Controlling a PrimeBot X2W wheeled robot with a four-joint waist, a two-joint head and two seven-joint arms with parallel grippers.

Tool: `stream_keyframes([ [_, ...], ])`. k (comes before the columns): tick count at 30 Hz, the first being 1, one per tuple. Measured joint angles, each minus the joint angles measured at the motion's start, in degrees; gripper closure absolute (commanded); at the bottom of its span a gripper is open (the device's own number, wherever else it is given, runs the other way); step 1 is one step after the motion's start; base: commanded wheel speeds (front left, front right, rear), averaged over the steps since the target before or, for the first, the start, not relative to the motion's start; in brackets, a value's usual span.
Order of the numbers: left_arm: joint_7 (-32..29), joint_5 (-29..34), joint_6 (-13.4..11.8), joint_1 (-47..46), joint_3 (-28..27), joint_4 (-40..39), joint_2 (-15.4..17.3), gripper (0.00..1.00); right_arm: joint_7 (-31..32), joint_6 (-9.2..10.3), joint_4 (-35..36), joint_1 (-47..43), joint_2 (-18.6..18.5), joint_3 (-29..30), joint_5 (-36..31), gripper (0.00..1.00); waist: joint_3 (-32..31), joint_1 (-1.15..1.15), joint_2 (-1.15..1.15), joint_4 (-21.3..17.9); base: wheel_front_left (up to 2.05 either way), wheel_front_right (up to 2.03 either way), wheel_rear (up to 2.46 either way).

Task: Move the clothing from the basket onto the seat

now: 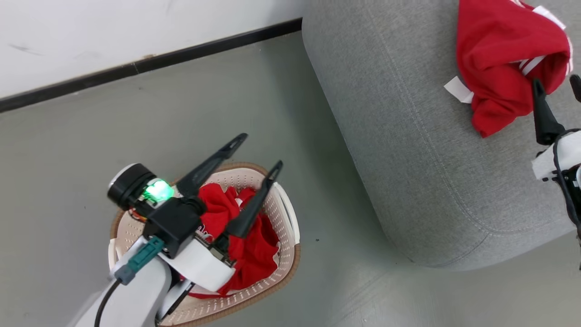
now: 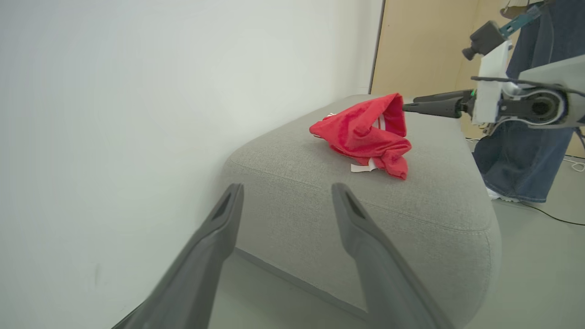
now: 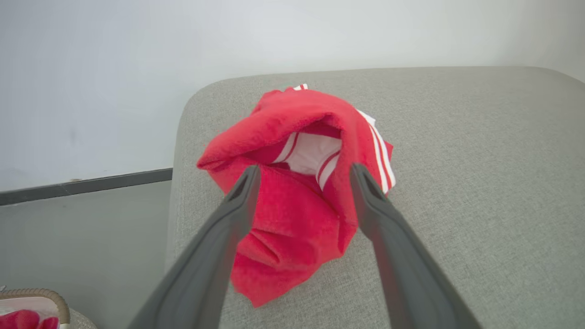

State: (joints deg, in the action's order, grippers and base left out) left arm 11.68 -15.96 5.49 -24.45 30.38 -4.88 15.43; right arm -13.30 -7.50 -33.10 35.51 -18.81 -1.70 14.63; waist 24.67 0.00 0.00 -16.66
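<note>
White wall (image 1: 91,36), black skirting (image 1: 136,68), grey floor (image 1: 68,145), tan wood panel (image 2: 425,45).

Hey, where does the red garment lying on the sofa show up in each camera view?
Head view: the red garment upper right, by the right gripper.
Left wrist view: the garment just right of centre.
Right wrist view: the garment at centre.
Shared landmark: the grey sofa beneath it.
</note>
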Motion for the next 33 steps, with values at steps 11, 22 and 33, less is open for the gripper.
stream_keyframes([
  [11,1.59,-1.42,-4.49,3.78,-5.94,4.48,0.94,0.0,-0.89,0.0,7.53,-0.07,0.19,-4.22,-0.52,0.0,-4.61,0.0,0.0,0.26,0.0,0.0,0.0],
  [22,2.53,-3.57,-9.2,9.7,-12.15,8.42,0.55,0.0,-1.0,0.0,12.0,-0.48,4.25,-7.86,-2.78,0.0,-9.36,0.0,0.0,2.91,0.0,0.0,0.0],
  [33,2.54,-5.27,-12.96,15.32,-16.44,11.01,-1.24,0.0,-1.07,0.0,14.63,-5.71,9.07,-7.89,-4.76,0.0,-14.16,0.0,0.0,6.29,0.0,0.0,0.0],
])
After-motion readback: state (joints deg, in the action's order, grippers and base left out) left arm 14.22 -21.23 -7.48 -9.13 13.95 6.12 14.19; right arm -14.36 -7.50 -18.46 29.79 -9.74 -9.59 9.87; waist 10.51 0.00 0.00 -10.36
